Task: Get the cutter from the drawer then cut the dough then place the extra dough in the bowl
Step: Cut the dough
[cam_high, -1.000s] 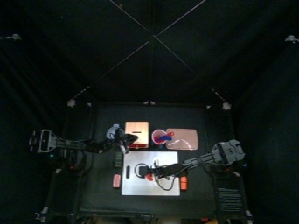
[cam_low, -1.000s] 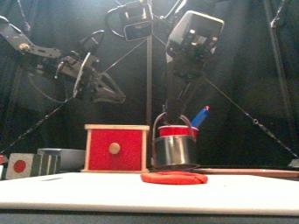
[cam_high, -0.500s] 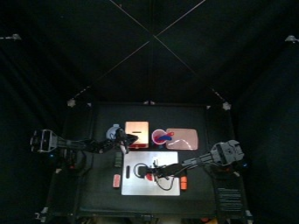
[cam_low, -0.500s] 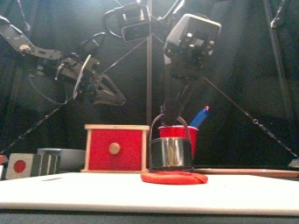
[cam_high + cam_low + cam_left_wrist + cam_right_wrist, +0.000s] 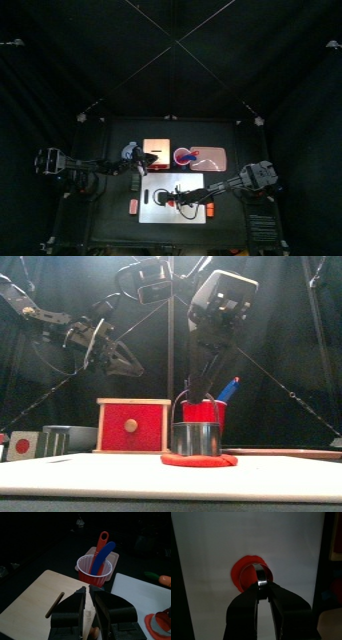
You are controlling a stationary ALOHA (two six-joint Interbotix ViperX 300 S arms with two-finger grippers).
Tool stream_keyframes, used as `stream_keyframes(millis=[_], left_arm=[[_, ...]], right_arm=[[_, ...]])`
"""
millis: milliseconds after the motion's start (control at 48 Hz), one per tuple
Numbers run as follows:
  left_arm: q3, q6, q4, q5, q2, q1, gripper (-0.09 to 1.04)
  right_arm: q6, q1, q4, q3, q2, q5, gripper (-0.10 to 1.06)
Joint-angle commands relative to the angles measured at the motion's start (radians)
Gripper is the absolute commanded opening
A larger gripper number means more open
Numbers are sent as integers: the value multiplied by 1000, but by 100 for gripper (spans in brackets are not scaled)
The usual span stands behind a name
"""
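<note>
The round metal cutter point(image 5: 197, 439) stands on the flat red dough point(image 5: 199, 459) on the white cutting board point(image 5: 94, 474). My right gripper point(image 5: 198, 386) comes down from above and is shut on the cutter's wire handle. In the right wrist view the cutter point(image 5: 261, 574) sits over the dough point(image 5: 243, 576), with the right gripper point(image 5: 262, 585) clamped on it. My left gripper point(image 5: 118, 356) hangs shut and holding nothing above the wooden box point(image 5: 134, 424). From the left wrist, the left gripper point(image 5: 88, 594) is over the box top point(image 5: 40, 604).
The red cup point(image 5: 207, 409) with a blue and a red knife stands behind the cutter, right of the box with its red drawer front. In the top view the board point(image 5: 167, 210) lies at the front, the box point(image 5: 156, 147) and a pink tray point(image 5: 214, 159) behind it.
My right gripper has lowered the cutter from just above the dough down onto it. The left arm has barely moved.
</note>
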Motion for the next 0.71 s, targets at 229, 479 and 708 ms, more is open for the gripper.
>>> stream_keyframes(millis=[229,479,708], left_arm=[[-17,0,2,-9,-5,-5,60],[-6,2,2,-38,-5,-6,60],[6,2,20,-92,-3,-37,61]], right_arm=[[5,9,0,2,-17,-6,74],[8,9,-23,-6,-72,-21,79],[77,5,-94,67,-179,-95,79]])
